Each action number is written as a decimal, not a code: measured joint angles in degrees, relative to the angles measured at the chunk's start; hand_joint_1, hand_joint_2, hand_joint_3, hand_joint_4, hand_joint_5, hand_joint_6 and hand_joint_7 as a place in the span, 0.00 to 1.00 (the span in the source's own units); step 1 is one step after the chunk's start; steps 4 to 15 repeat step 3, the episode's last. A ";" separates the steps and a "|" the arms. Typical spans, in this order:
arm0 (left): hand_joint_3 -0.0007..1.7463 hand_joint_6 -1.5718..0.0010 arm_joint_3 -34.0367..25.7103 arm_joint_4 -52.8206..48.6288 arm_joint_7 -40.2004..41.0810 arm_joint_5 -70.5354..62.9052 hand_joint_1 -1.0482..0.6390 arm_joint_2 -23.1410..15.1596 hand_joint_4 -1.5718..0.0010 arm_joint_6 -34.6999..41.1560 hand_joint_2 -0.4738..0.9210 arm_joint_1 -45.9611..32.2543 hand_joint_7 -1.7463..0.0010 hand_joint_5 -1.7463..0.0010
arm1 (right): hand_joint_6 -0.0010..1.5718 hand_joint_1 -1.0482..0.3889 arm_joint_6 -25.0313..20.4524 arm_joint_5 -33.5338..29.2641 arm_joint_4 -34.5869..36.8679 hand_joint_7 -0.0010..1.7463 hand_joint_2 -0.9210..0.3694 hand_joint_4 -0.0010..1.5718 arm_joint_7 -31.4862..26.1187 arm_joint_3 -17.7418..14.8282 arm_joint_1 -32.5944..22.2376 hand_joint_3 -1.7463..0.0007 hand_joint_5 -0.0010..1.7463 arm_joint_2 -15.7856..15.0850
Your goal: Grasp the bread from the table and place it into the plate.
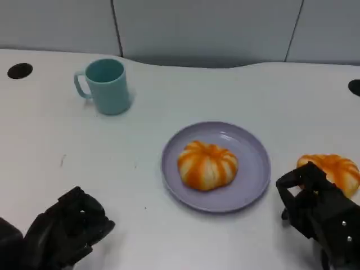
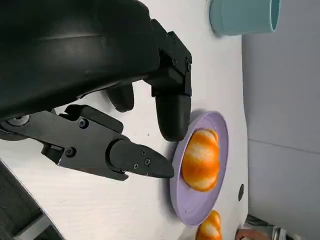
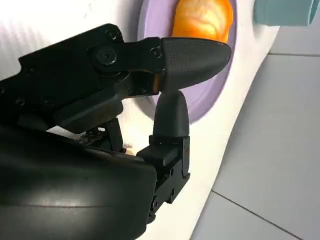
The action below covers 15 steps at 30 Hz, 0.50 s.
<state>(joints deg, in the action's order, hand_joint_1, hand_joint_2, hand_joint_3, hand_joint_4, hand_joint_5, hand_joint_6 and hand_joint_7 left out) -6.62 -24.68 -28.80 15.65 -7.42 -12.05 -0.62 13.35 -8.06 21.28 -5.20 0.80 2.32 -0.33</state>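
Reach step: one bread [image 1: 207, 165] already on plate [image 1: 254, 185], second bread [image 1: 333, 171] on table [image 1: 169, 101] just past right hand [image 1: 315, 205], fingers nearly closed, seemingly holding nothing; next, grasp it, lift left onto plate.

White table [image 1: 169, 236] — pale grey panelled wall [image 1: 202, 28] behind.
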 measured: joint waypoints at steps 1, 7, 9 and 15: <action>0.06 0.75 0.00 -0.30 0.02 -0.13 0.43 0.15 0.63 -0.39 1.00 0.12 0.00 0.00 | 0.27 0.56 0.52 0.30 0.61 0.93 0.00 0.43 0.08 -0.16 0.16 0.74 1.00 0.00; 0.06 0.75 0.00 -1.12 0.46 -0.56 0.42 0.44 0.63 -1.59 1.00 0.37 0.00 0.00 | 0.27 0.56 1.51 0.70 2.08 0.93 0.00 0.43 0.09 -0.69 0.63 0.74 1.00 -0.05; 0.06 0.75 0.00 -1.12 0.46 -0.56 0.42 0.44 0.63 -1.59 1.00 0.37 0.00 0.00 | 0.27 0.56 1.51 0.70 2.08 0.93 0.00 0.43 0.09 -0.69 0.63 0.74 1.00 -0.05; 0.06 0.75 0.00 -1.12 0.46 -0.56 0.42 0.44 0.63 -1.59 1.00 0.37 0.00 0.00 | 0.27 0.56 1.51 0.70 2.08 0.93 0.00 0.43 0.09 -0.69 0.63 0.74 1.00 -0.05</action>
